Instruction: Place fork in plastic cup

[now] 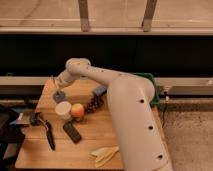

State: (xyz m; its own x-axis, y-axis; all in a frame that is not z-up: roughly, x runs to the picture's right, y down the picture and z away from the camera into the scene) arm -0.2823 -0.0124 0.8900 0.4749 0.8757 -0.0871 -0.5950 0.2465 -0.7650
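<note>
fork at plastic cup

wooden table (120,150) is being reached across. gripper (56,86) is being held above plastic cup (59,95), at far left. fork (53,82) is being seen upright at it; jaw opening cannot be told.

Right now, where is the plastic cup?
In the camera view, the cream-white plastic cup stands at the table's left, just below the gripper.

No readable text, labels, brand names, numbers or signs appearing anywhere, nothing legible showing on the robot arm (125,105), the bench (85,147) or the items lying on it, gripper (56,86) hovering at bench's far left
</note>
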